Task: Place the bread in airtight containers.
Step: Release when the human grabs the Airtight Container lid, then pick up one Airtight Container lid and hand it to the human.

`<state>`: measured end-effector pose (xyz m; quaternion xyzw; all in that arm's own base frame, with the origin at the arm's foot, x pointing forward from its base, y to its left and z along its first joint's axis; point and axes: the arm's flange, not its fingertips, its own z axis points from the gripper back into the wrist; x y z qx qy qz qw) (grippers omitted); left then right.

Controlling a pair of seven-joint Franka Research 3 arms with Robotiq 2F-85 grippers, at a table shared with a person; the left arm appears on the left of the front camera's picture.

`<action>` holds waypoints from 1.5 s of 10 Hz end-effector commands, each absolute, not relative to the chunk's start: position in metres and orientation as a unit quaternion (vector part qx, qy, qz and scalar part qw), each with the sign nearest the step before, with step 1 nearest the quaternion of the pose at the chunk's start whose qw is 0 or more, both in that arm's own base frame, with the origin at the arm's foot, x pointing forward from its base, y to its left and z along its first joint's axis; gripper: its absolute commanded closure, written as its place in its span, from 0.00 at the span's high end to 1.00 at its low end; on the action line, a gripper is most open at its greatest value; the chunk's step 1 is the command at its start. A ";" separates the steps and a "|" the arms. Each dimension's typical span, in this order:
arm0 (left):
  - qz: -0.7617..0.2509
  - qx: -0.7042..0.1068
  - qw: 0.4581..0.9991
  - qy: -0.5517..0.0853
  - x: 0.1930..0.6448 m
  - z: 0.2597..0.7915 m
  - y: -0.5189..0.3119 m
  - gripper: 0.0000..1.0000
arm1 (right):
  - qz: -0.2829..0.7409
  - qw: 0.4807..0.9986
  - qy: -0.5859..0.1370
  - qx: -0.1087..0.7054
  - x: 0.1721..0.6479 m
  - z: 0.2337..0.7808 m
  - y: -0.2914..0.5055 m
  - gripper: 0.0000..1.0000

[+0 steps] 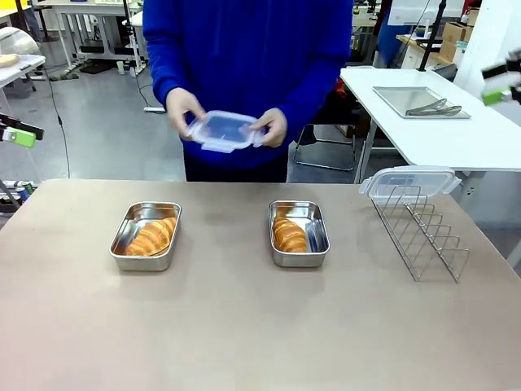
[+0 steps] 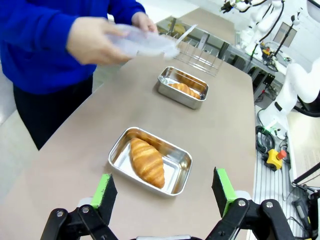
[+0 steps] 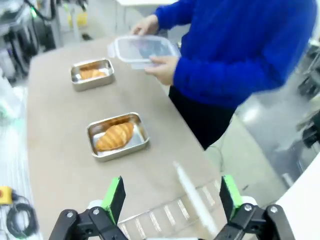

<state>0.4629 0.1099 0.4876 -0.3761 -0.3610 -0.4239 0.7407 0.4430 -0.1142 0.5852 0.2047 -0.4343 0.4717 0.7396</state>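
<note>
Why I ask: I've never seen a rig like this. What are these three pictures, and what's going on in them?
Two robot arms share a table with a person. The front picture looks across the table from the robot's side. The other two come from cameras on the wrists, looking along the left tool and the right tool, both open and empty. On the table stand a left pan and a right pan, steel, with one croissant in the first and another croissant in the second. A wire rack carries a clear lid; the person holds a second lid.
</note>
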 end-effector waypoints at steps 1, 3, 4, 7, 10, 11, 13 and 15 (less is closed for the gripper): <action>-0.428 -0.379 0.736 -0.362 0.463 0.489 0.109 1.00 | 0.434 0.756 -0.425 0.245 0.438 0.560 -0.127 1.00; -0.428 -0.379 0.736 -0.362 0.463 0.489 0.109 1.00 | 0.436 0.744 -0.437 0.256 0.422 0.543 -0.138 1.00; -0.428 -0.379 0.736 -0.362 0.463 0.489 0.109 1.00 | 0.442 0.733 -0.452 0.250 0.418 0.543 -0.139 1.00; -0.428 -0.379 0.736 -0.362 0.463 0.489 0.109 1.00 | 0.426 0.758 -0.420 0.260 0.425 0.538 -0.149 1.00; -0.428 -0.379 0.736 -0.362 0.463 0.489 0.109 1.00 | 0.426 0.758 -0.420 0.260 0.425 0.538 -0.149 1.00; -0.428 -0.379 0.736 -0.362 0.463 0.489 0.109 1.00 | 0.426 0.758 -0.420 0.260 0.425 0.538 -0.149 1.00; -0.428 -0.379 0.736 -0.362 0.463 0.489 0.109 1.00 | 0.426 0.758 -0.420 0.260 0.425 0.538 -0.149 1.00; -0.428 -0.379 0.736 -0.362 0.463 0.489 0.109 1.00 | 0.426 0.758 -0.420 0.260 0.425 0.538 -0.149 1.00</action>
